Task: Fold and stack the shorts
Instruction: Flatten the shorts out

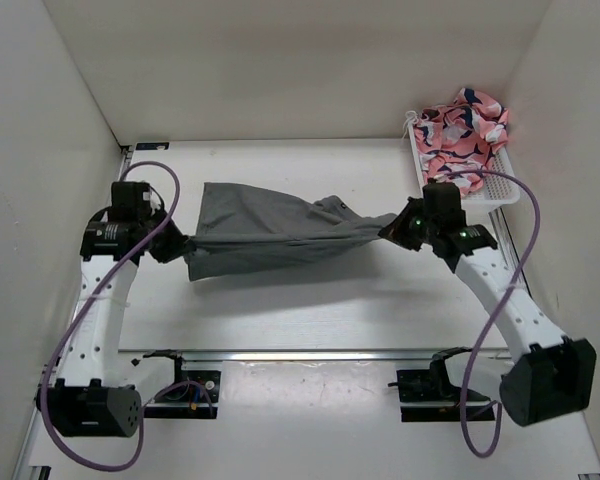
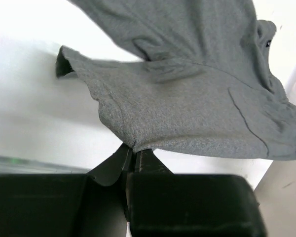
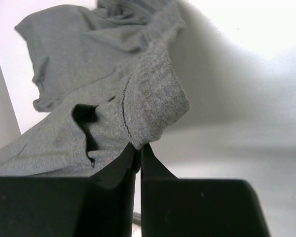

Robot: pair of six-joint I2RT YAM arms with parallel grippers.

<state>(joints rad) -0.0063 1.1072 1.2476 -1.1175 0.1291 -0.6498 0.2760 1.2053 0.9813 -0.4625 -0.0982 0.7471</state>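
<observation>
The dark grey shorts (image 1: 270, 232) hang stretched between my two grippers above the white table. My left gripper (image 1: 183, 247) is shut on their left edge; in the left wrist view the cloth (image 2: 197, 98) runs up and away from the pinched jaws (image 2: 134, 149). My right gripper (image 1: 392, 230) is shut on their right end; in the right wrist view a grey hem (image 3: 148, 98) is clamped at the fingertips (image 3: 139, 146). The pink shorts (image 1: 462, 132) with navy and white pattern lie heaped in a white basket at the back right.
The white basket (image 1: 500, 185) stands against the right wall just behind my right arm. White walls close the left, back and right sides. A metal rail (image 1: 300, 352) runs across the near side of the table.
</observation>
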